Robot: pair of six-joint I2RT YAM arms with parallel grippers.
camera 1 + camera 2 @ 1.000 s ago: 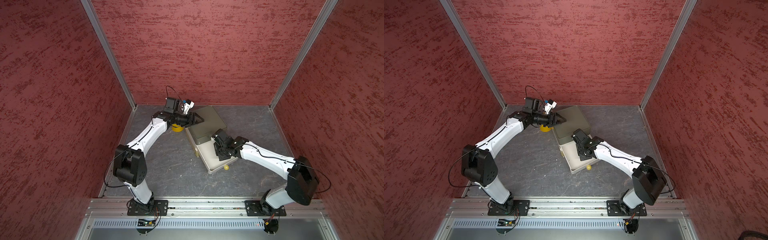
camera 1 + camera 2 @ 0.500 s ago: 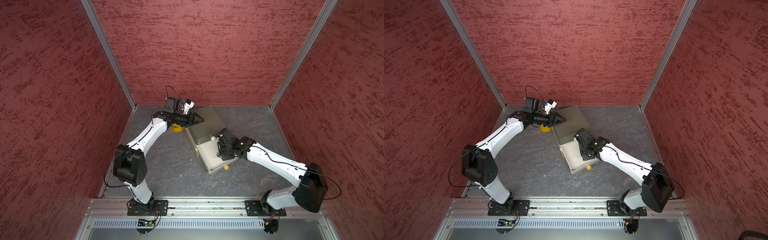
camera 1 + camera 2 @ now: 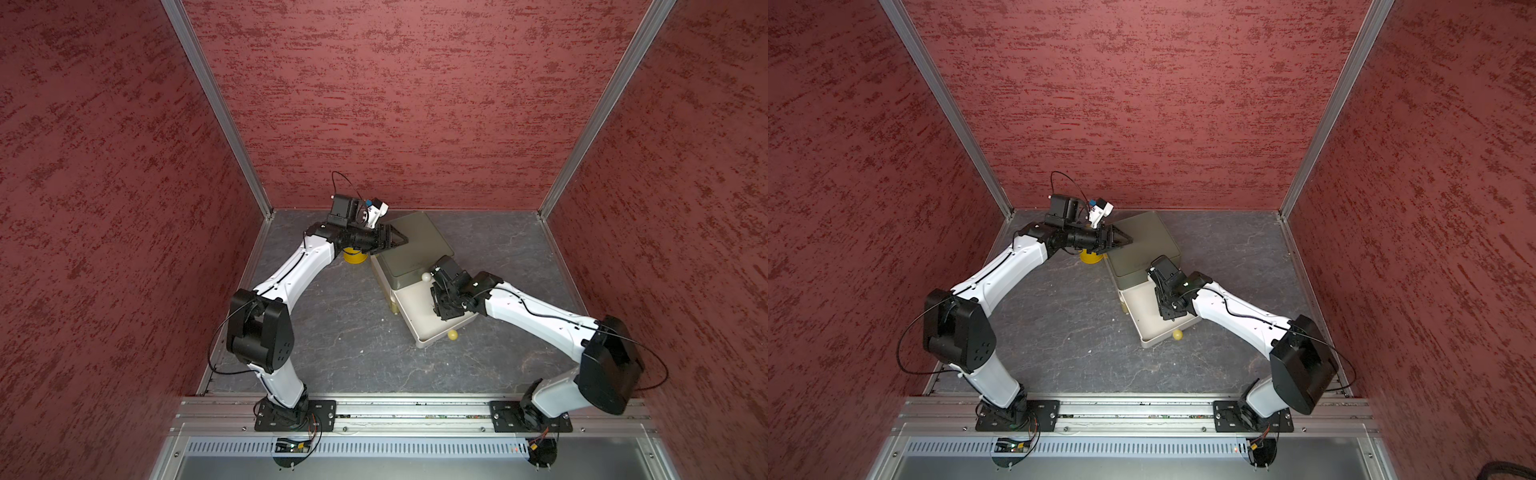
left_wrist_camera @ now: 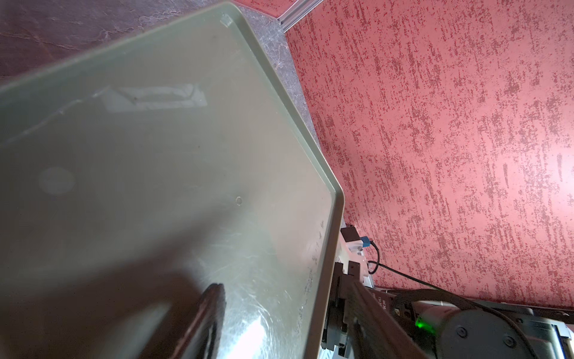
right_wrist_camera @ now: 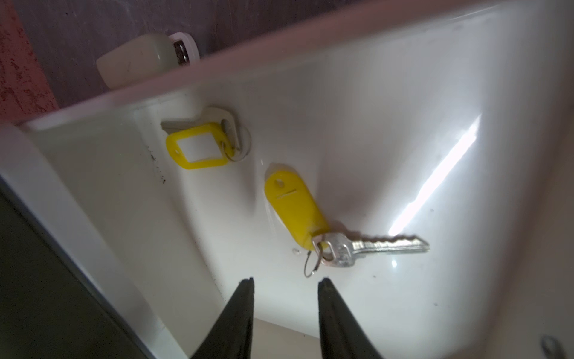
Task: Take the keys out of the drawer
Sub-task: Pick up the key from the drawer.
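Keys (image 5: 298,211) not vis. in both top views — right arm (image 3: 519,307) over drawer (image 3: 415,320); far key (image 5: 198,150) — blade partly hidden.

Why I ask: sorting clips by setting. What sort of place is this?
Probably a robot test cell, not a home: a left arm and right arm bolted to an aluminium rail, red textured panels closing in a grey floor, and a drawer with yellow-tagged keys.

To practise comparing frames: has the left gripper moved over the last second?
No. The left gripper still sits at the corner of the green cabinet, beside the yellow object.
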